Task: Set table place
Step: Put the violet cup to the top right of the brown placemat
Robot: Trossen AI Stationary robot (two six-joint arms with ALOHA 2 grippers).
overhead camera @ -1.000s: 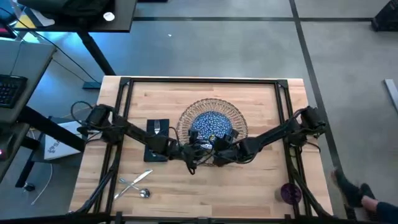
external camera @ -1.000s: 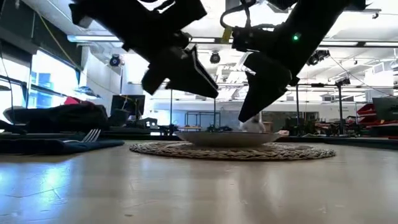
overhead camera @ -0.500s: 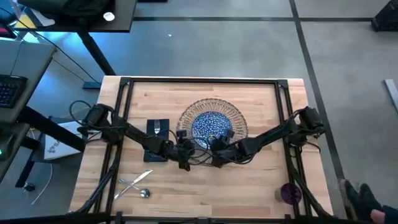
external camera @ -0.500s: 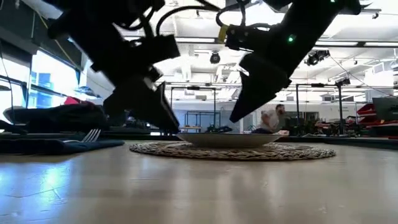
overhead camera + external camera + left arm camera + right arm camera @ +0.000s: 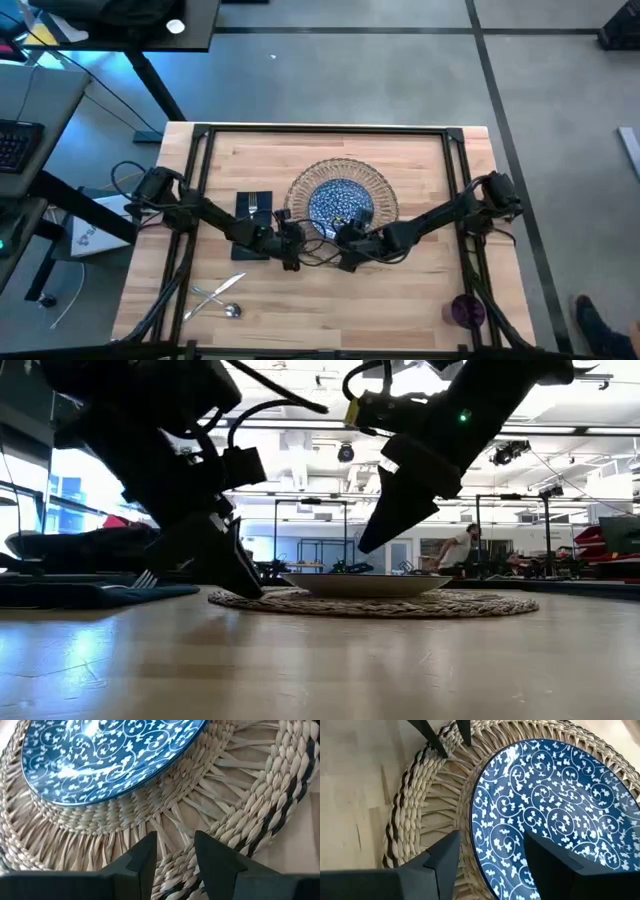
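**Placemat edge sits between your left fingers**

The placemat [image 5: 342, 203] lies mid-table with the plate [image 5: 340, 205] centred on it. Nearest you, your left gripper [image 5: 176, 857] is down at the mat's near-left rim, fingers narrowly parted, the woven border running crosswise between them. Your right gripper [image 5: 492, 857], fingers wide, hangs over the plate's near rim, holding nothing. Farther left lies the napkin [image 5: 253, 214] with a fork; the cup [image 5: 467, 310] stands well apart, near-right.
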